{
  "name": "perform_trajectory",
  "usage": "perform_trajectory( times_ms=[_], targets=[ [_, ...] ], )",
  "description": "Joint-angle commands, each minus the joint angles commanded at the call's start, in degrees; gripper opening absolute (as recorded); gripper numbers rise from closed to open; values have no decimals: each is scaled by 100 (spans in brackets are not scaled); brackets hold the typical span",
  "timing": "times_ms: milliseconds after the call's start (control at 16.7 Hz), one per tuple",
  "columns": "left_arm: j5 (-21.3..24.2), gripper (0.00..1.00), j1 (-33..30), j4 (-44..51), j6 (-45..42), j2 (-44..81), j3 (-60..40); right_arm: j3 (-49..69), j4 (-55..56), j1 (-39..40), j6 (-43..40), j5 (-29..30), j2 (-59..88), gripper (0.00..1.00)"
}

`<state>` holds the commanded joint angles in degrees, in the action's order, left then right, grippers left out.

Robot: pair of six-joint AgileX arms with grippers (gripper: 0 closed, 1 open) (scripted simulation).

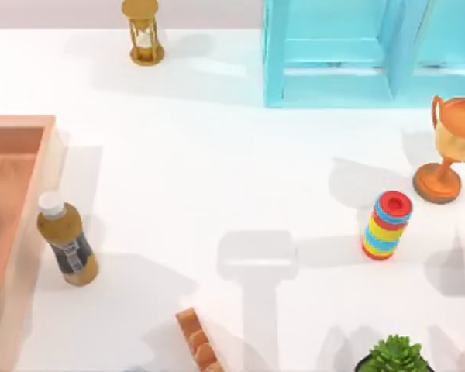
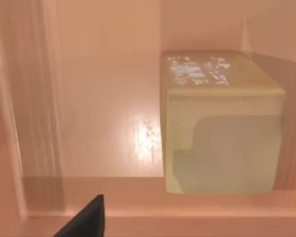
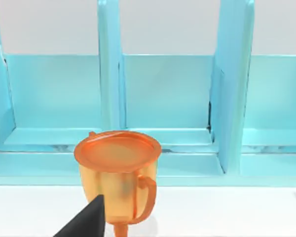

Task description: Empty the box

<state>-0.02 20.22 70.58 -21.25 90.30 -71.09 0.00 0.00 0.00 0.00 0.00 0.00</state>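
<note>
The box (image 1: 49, 167) of orange-brown wood with low walls lies at the table's left edge. A bottle (image 1: 67, 242) of brown liquid, white-capped and dark-labelled, rests on the white table just outside the box's right wall. The left wrist view looks down into the box (image 2: 98, 89), where a pale tan block (image 2: 222, 128) sits on the floor near a wall. A dark tip of my left gripper (image 2: 86, 222) hangs over the box's near wall, apart from the block. A dark tip of my right gripper (image 3: 89, 219) is close to an orange trophy (image 3: 118, 173).
A light-blue cabinet (image 1: 356, 54) stands at the back right and an hourglass (image 1: 144, 35) at the back. On the right are the trophy (image 1: 449, 147) and a stack of coloured rings (image 1: 387, 225). A green plant (image 1: 394, 356) and a brown segmented object (image 1: 198, 341) sit at the front.
</note>
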Motion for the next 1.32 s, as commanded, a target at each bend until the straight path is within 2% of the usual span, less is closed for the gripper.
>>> perform_trajectory(
  times_ms=[420, 1020, 1320],
  targets=[
    [0, 100, -9, -72, 7, 35, 53, 0, 0, 0, 0, 0, 0, 100],
    [1, 100, 27, -2110, -37, 618, 1497, 0, 0, 0, 0, 0, 0, 100],
    [1, 100, 30, -2316, -41, 678, 1652, 0, 0, 0, 0, 0, 0, 100]
  ],
)
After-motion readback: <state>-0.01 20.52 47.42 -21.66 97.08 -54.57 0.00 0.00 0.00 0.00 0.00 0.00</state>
